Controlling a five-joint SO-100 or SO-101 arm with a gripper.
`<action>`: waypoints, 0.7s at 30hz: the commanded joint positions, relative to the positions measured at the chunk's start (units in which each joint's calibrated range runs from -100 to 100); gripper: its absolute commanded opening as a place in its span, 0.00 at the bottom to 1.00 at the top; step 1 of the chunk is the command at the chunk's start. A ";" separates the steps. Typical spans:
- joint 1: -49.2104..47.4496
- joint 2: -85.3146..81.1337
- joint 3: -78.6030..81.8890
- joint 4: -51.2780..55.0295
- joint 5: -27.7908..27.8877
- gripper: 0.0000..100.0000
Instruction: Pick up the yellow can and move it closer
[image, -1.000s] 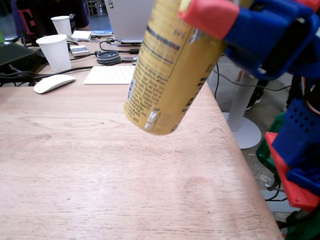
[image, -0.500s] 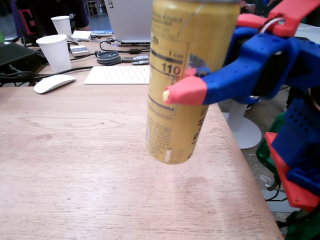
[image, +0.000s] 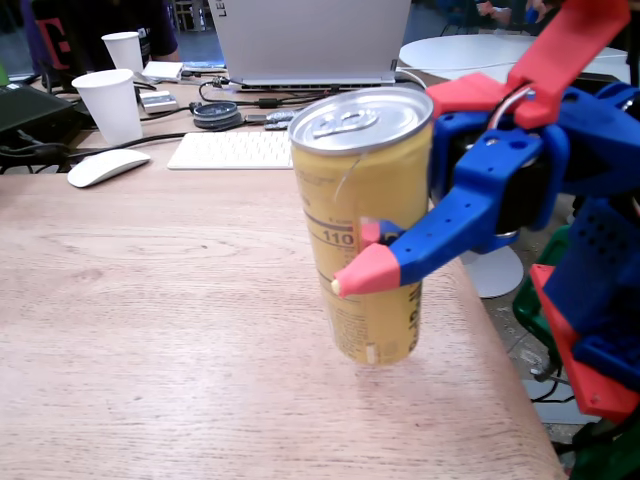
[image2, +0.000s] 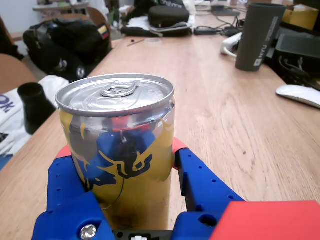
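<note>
The carrying step looks nearly over: the yellow can (image: 365, 225) sits upright in the centre-right of the fixed view, pinched around its middle by the blue gripper (image: 400, 225) with red fingertips (image: 365, 270). Its base appears at or just above the wooden table (image: 150, 330); whether it touches the surface cannot be told from either view. The likely next move is to settle the base flat, then spread the fingers without tipping the can, which is tall and slim and stands close to the table's right edge, so a sideways nudge could topple it.

In the wrist view the can (image2: 117, 150) fills the lower left of the frame, with a blue finger pressed against each side. Its silver top and pull tab are intact and closed. The golden body shows a dark blue reflection or print and a thin scratch-like line; in the fixed view small print and the number 110 are legible.

In the upper left of the fixed view stand a white paper cup (image: 110, 105), a computer mouse (image: 105, 165) and a keyboard (image: 225, 150), all well apart from the can
</note>
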 joint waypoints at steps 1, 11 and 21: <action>0.59 -3.05 0.61 1.58 -0.24 0.20; 2.62 -3.05 0.61 8.80 -0.15 0.20; 2.62 -3.05 0.61 8.80 0.24 0.20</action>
